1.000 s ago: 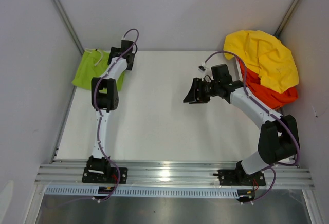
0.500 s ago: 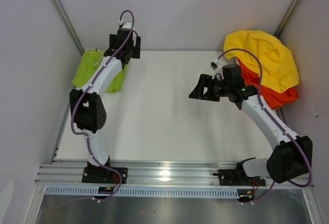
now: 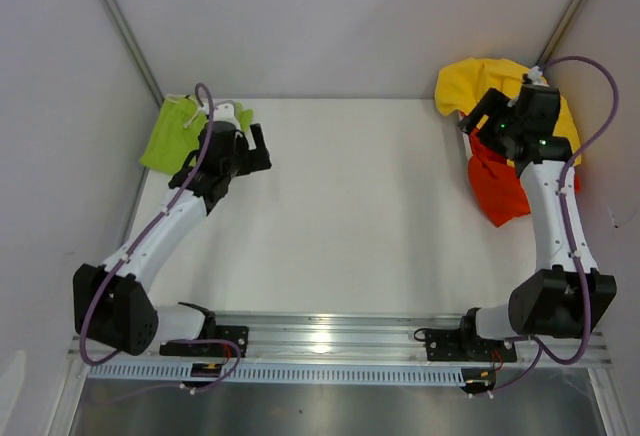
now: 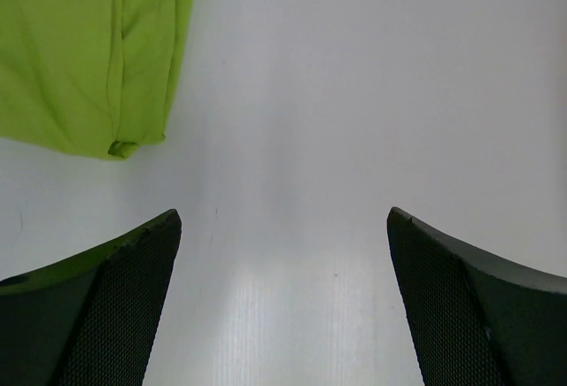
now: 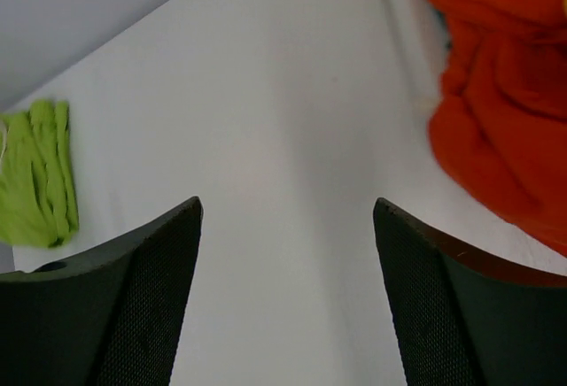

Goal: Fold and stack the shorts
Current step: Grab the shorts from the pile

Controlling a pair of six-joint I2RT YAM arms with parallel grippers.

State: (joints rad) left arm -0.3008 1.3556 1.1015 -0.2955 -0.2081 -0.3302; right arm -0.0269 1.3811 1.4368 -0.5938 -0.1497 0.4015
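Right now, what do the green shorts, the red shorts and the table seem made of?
Lime-green shorts: soft matte cloth, stitched hem visible. Orange-red shorts: similar matte cloth, loose rumpled folds. Table: smooth white hard surface, faintly glossy; material unclear.

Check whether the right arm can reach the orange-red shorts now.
Probably yes: the right pincer is open, empty, well above the orange-red shorts with nothing between them. A yellow cloth covers their far part.
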